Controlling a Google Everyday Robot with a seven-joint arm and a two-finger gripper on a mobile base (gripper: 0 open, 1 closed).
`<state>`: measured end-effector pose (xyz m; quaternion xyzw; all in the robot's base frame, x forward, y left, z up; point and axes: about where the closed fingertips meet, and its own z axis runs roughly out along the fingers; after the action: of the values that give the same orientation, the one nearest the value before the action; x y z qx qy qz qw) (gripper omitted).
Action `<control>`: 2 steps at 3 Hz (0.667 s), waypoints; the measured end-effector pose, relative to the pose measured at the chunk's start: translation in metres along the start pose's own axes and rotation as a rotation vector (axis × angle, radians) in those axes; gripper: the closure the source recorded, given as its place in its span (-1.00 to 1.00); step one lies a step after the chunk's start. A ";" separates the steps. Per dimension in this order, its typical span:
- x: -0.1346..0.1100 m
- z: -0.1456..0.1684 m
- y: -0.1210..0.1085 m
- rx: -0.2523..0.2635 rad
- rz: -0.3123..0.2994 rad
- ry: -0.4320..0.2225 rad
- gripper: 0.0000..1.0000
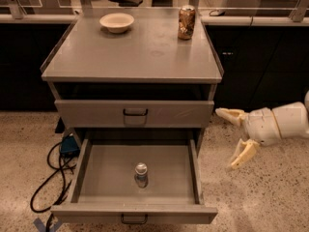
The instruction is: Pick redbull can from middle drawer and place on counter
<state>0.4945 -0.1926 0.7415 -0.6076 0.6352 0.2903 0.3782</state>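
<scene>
The redbull can (pixel 141 174) stands upright near the middle of the floor of the open middle drawer (pixel 104 166), a little toward its front. The counter (pixel 130 52) is the grey cabinet top above. My gripper (pixel 228 139) is at the right of the cabinet, beside the drawer's right wall and above the floor. Its two cream fingers (pixel 244 153) are spread wide apart and hold nothing.
A cream bowl (pixel 117 21) and a brown-gold can (pixel 186 22) stand at the back of the counter. The top drawer (pixel 135 113) is closed. A blue box with black cables (pixel 55 166) lies on the speckled floor left of the cabinet.
</scene>
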 end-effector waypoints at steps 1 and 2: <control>0.045 0.051 -0.007 -0.025 0.021 -0.170 -1.00; 0.086 0.102 -0.017 -0.022 0.078 -0.142 -1.00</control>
<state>0.5261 -0.1574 0.6157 -0.5643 0.6268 0.3543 0.4039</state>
